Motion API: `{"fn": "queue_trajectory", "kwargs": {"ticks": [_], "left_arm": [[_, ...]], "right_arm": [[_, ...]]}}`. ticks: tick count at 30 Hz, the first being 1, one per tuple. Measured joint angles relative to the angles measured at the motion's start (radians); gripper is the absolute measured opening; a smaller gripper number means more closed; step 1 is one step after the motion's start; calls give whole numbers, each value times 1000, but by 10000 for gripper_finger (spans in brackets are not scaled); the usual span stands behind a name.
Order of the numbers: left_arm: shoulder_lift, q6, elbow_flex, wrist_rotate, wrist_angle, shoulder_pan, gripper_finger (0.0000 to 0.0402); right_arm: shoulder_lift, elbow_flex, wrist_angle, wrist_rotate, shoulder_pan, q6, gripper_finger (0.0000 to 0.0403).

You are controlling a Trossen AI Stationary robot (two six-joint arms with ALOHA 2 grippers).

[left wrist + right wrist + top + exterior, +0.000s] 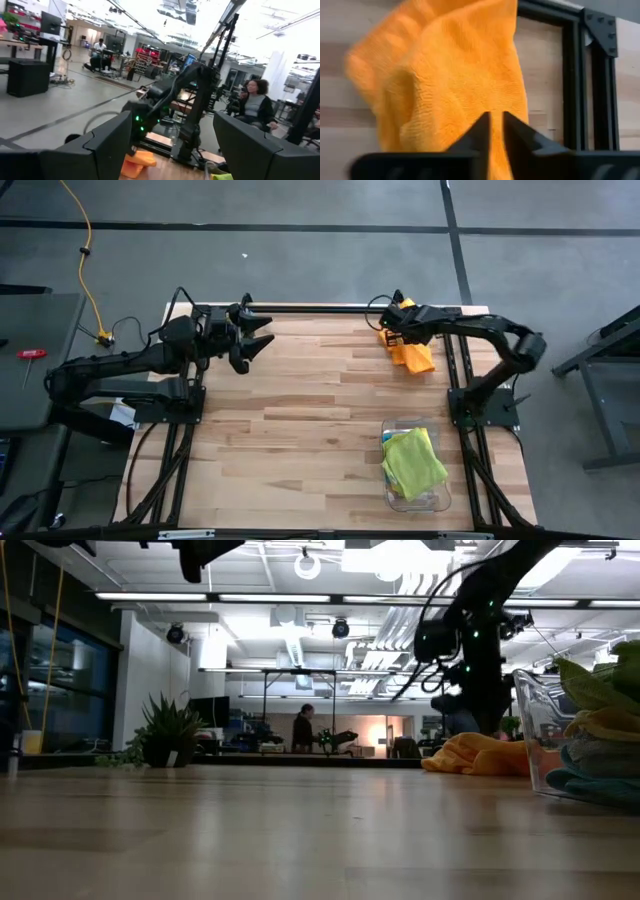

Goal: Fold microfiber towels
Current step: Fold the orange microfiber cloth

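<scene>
The desk (300, 420) holds one loose cloth: the orange towel (412, 355), lying crumpled near the far edge, beyond the clear plastic bin (440, 498), which sits toward the near right side. The bin carries more towels, a lime green towel (412, 460) uppermost with teal and yellowish layers showing under it through the clear wall in the low view.

The right end effector (496, 131) is at the orange towel, on the side away from the bin, its two fingers nearly together with fabric right at the tips; whether cloth is actually pinched between them I cannot tell. That is the main risk: if only a thin fold or nothing is caught, a lift would likely let the towel slide free or come up bunched, not by a clean corner, and the fold would start skewed. The towel also lies close to the dark frame rail (580, 75) behind it, so dragging it that way could snag it or push it off the wood.

The left end effector (252, 340) hangs over the far edge too, well left of the bin and apart from the towel, fingers spread wide and empty.

The orange towel looks soft and heaped, with a raised ridge and no flat edge visible.
</scene>
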Motion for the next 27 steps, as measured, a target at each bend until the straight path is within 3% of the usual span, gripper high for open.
{"fn": "queue_trajectory", "kwargs": {"ticks": [1,5,10,20,27], "left_arm": [[0,2,0,-5,0,0,270],[0,1,0,-13,-1,0,270],[0,-17,0,-14,-19,0,270],[0,-15,0,-48,-183,-6,270],[6,-18,0,-86,-376,-6,270]], "right_arm": [[21,0,9,0,-1,-9,21],[96,0,84,-33,0,-33,26],[204,1,263,-230,24,-71,7],[227,6,682,-547,380,41,1],[96,4,835,-565,547,-97,7]]}}
